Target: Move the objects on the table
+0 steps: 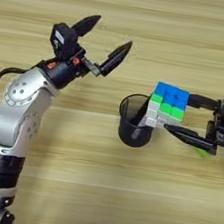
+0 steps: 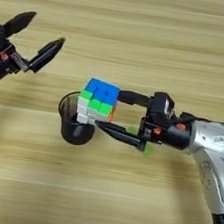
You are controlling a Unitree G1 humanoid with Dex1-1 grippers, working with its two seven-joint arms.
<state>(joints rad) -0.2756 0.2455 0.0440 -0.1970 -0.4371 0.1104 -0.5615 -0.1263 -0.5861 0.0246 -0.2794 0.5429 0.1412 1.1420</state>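
over the pen cup (image 1: 135, 122) rim, right gripper (image 2: 106, 111) jaws pinched the puzzle cube (image 2: 98, 102); it could've clipped the cup and tipped it. left gripper (image 1: 108, 35) jaws were spread, moving.

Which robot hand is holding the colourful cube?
The right gripper holds the puzzle cube beside the black cup. The left gripper is open and empty.
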